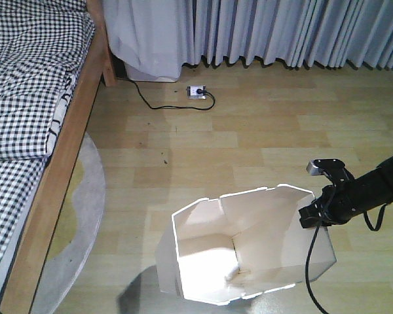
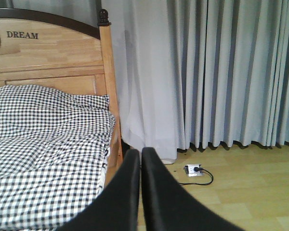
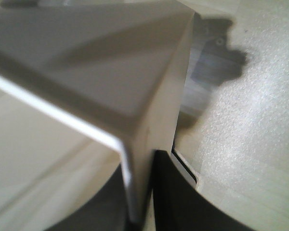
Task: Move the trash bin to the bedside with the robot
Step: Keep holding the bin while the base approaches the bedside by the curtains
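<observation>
a: white bin [image 1: 249,248] hangs tilted above the floor [image 1: 262,131], lowest in the front view. where's the bed [image 1: 26,98]?
b: at its ten o'clock, well apart.
a: right gripper [image 3: 143,192]?
b: at the bin's three o'clock, fingers pinching its wall.
a: left gripper [image 2: 140,187]?
b: fingers pressed together, nothing between them, facing the bed.

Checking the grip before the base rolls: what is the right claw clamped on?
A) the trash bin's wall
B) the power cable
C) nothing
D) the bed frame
A: the right claw pinches the thin wall of the trash bin between its fingers.
</observation>
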Tool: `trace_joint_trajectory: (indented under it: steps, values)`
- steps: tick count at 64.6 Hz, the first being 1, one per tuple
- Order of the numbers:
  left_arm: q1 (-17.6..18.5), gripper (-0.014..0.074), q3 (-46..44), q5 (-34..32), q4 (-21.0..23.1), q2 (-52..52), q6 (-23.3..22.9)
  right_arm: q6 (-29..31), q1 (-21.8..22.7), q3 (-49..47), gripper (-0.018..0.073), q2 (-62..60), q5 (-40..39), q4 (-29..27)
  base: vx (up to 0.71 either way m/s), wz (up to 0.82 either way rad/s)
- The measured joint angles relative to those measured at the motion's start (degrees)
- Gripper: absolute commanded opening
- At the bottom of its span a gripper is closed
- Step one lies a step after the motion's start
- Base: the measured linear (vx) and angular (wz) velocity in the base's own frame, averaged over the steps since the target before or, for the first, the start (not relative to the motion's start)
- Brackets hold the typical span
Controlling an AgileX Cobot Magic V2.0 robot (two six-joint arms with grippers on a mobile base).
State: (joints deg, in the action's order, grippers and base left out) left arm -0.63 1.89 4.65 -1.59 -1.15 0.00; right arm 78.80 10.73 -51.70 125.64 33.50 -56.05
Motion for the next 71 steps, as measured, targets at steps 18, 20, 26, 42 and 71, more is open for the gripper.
trace_joint_trajectory:
  steps: [18,20,26,42,71]
  values:
    - [0.00,-0.0006,0.00,0.00,0.00,0.00,0.00,0.00,0.00,0.00,-0.0005,0.00,0.00,0.00,0.21,-0.05]
    - [0.00,-0.0006,0.00,0.00,0.00,0.00,0.00,0.00,0.00,0.00,-0.0005,0.00,0.00,0.00,0.20,-0.04]
    - [0.00,-0.0006,0.00,0.00,0.00,0.00,0.00,0.00,0.00,0.00,-0.0005,0.00,0.00,0.00,0.20,-0.03]
    - [0.00,-0.0006,0.00,0.00,0.00,0.00,0.00,0.00,0.00,0.00,-0.0005,0.00,0.00,0.00,0.20,-0.01]
    - [0.00,-0.0006,0.00,0.00,0.00,0.00,0.00,0.00,0.00,0.00,-0.0005,0.00,0.00,0.00,0.18,-0.02]
